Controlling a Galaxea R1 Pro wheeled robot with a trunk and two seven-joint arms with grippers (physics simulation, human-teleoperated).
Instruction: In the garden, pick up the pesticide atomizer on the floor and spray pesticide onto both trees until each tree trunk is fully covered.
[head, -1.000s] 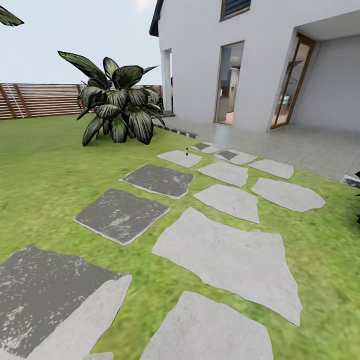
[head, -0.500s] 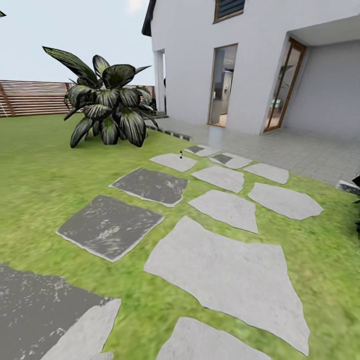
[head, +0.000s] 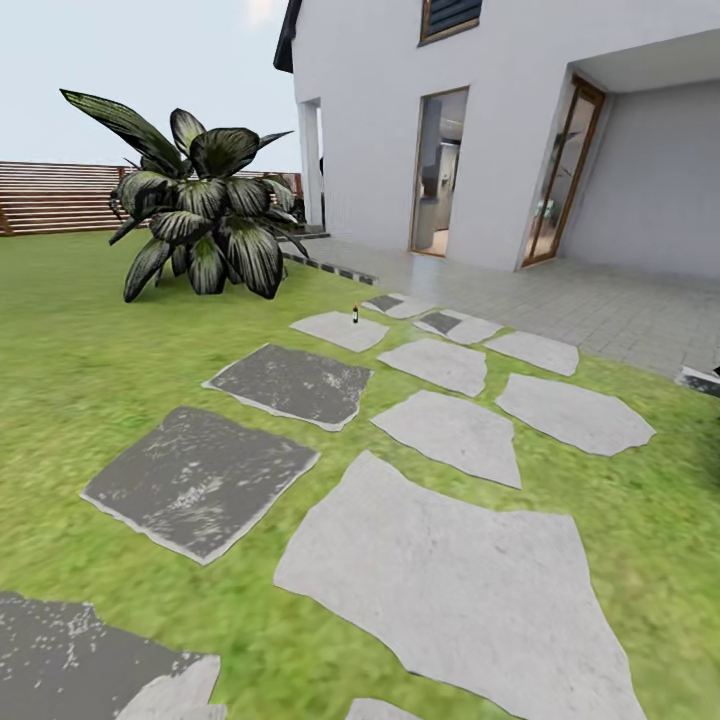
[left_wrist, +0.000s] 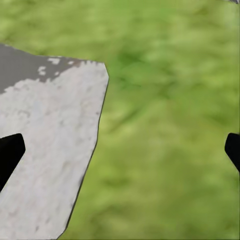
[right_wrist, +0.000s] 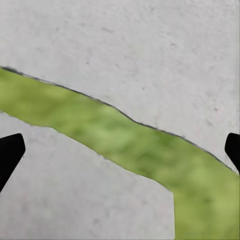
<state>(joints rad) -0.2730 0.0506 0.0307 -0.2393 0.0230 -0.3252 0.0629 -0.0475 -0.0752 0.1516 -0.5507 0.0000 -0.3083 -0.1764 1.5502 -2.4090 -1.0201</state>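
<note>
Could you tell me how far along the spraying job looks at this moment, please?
Nothing looks done yet. The small dark bottle, likely the atomizer, stands untouched on a far paving stone near the house. In hand: the approach, with the stone path ahead. Both wrist views show jaws wide apart and holding nothing over grass and paving. Left: reaching the bottle, picking it up, and spraying both tree trunks.

The head camera stands high and looks forward and slightly down across the lawn (head: 80, 330), along the stepping stones (head: 450, 560) toward the white house (head: 500, 120) far off on the right and the fence (head: 50, 195) far left. Each wrist camera points straight down from close above the ground: the left over grass beside one stone's edge (left_wrist: 45, 150), the right over a grass strip (right_wrist: 125, 140) between two stones. All three share the paved lawn.
</note>
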